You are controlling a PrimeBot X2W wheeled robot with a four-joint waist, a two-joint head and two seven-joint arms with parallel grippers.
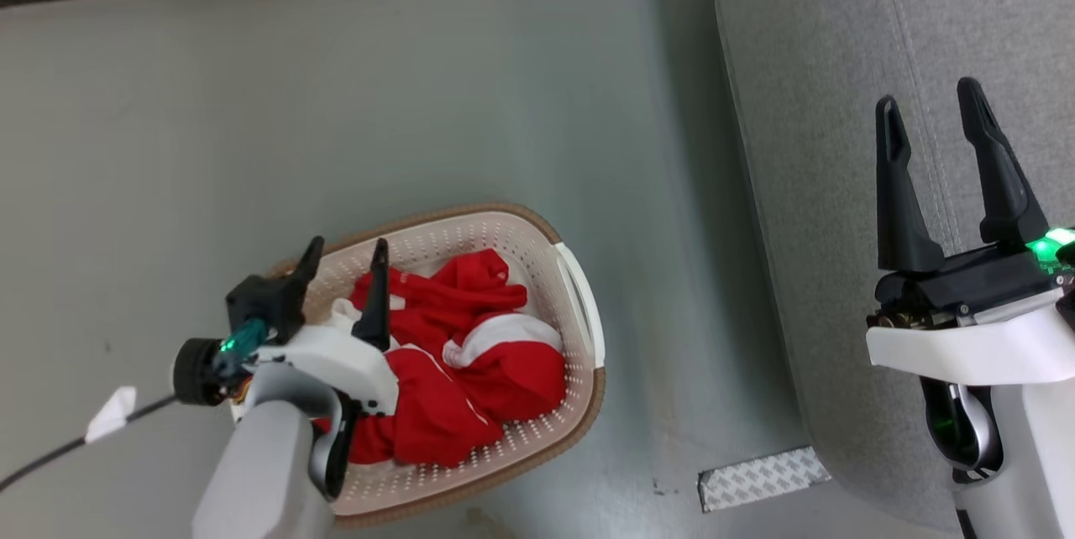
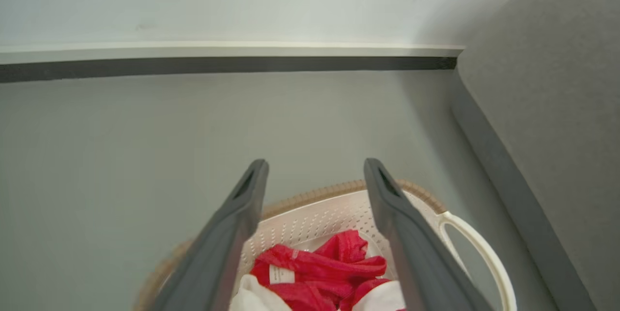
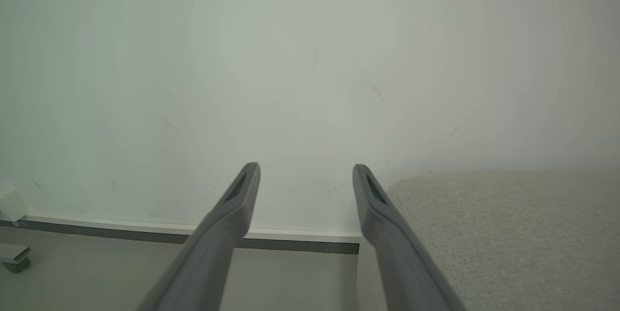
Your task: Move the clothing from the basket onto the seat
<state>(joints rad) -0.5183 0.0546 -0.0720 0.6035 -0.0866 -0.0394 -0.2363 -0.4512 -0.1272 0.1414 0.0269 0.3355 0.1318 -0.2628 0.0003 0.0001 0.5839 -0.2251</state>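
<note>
Grey and white, the left forearm rises from the near edge of the head view and ends over the near-left part of the basket (image 1: 579,304). There the left gripper (image 1: 349,243) hangs with its two dark fingers spread wide and nothing between them. One finger crosses in front of the red cloth, and I cannot tell whether it touches. In the left wrist view that gripper (image 2: 316,163) points over the basket (image 2: 319,214) toward its far brown rim, with the clothing (image 2: 315,267) lying below the gap.

The clothing (image 1: 470,371) sits bunched inside the basket, red folds with white bands heaped against the near and right walls. A black cable with a white tag (image 1: 109,413) trails off to the left of the basket. A silvery patterned strip (image 1: 760,478) lies on the floor (image 1: 420,86) to the basket's right.

Well to the right of the basket, the right gripper (image 1: 928,94) is held above the seat (image 1: 840,60), its fingers parted and empty. In its own view the gripper (image 3: 306,166) faces a pale wall (image 3: 290,59), with the seat's coarse weave (image 3: 508,224) at the lower right.

The seat (image 2: 557,83) runs along the basket's right side, apart from it. Beyond the basket, bare floor reaches a white and dark skirting board (image 2: 218,56).
</note>
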